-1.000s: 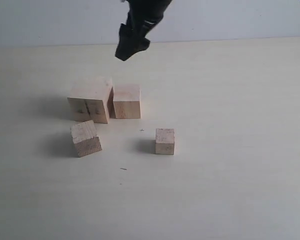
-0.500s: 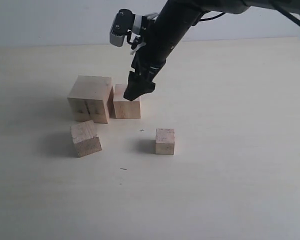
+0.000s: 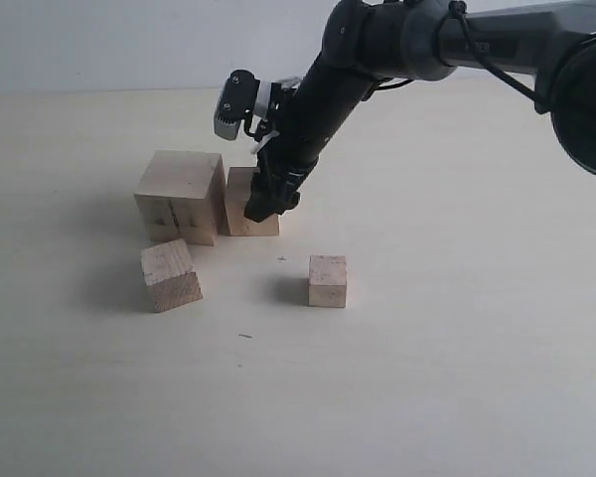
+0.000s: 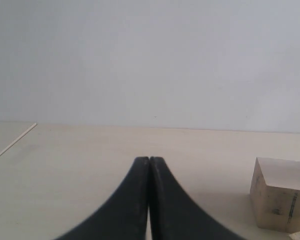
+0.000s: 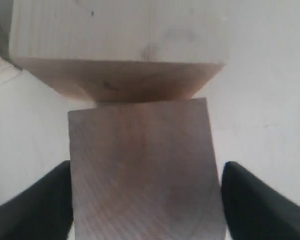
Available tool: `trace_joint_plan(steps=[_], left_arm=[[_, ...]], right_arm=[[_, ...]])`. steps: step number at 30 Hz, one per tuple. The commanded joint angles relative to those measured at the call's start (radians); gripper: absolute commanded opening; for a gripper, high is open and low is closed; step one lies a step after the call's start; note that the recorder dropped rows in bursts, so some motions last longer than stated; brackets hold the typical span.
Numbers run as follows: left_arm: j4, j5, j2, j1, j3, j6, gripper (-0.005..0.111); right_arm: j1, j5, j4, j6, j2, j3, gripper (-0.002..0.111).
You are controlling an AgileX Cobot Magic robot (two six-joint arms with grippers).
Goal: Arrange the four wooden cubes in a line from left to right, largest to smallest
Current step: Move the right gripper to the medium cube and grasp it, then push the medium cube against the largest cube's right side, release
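Note:
Four pale wooden cubes sit on the table. The largest cube (image 3: 179, 196), with a seam and dark marks, touches the second-largest cube (image 3: 238, 207) on its right. The third cube (image 3: 171, 275) lies skewed in front of the largest, and the smallest cube (image 3: 328, 280) stands apart to the right. My right gripper (image 3: 261, 207) reaches across and is open, its fingers straddling the second-largest cube (image 5: 142, 170), with the largest cube (image 5: 120, 40) just beyond. My left gripper (image 4: 149, 161) is shut and empty, high over the table, with the largest cube (image 4: 280, 200) off to one side.
The pale table (image 3: 457, 348) stretches wide on the right and in front of the cubes. A white wall (image 3: 99, 40) rises behind the table's far edge. My right arm (image 3: 377, 50) slants across the scene from the upper right.
My right gripper has come down from above the table's far side onto the second-largest cube and now straddles it. The cubes have not moved.

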Motion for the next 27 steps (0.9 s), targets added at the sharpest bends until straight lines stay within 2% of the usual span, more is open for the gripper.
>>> trace_joint_plan(steps=[1, 5, 13, 23, 27], left_arm=[[-0.01, -0.004, -0.007, 0.002, 0.003, 0.004, 0.003], [-0.01, -0.004, -0.007, 0.002, 0.003, 0.004, 0.003], [-0.01, -0.004, -0.007, 0.002, 0.003, 0.004, 0.003], [-0.01, -0.004, -0.007, 0.002, 0.003, 0.004, 0.003], [-0.01, -0.004, -0.007, 0.002, 0.003, 0.004, 0.003]], right_arm=[[0.003, 0.026, 0.003, -0.007, -0.03, 0.004, 0.033], [0.003, 0.085, 0.009, 0.009, -0.056, 0.004, 0.0], [0.007, 0.135, 0.005, 0.075, -0.062, 0.004, 0.0], [0.065, -0.077, -0.006, 0.043, -0.027, 0.004, 0.0], [0.065, -0.105, -0.011, -0.003, -0.025, 0.004, 0.0]])
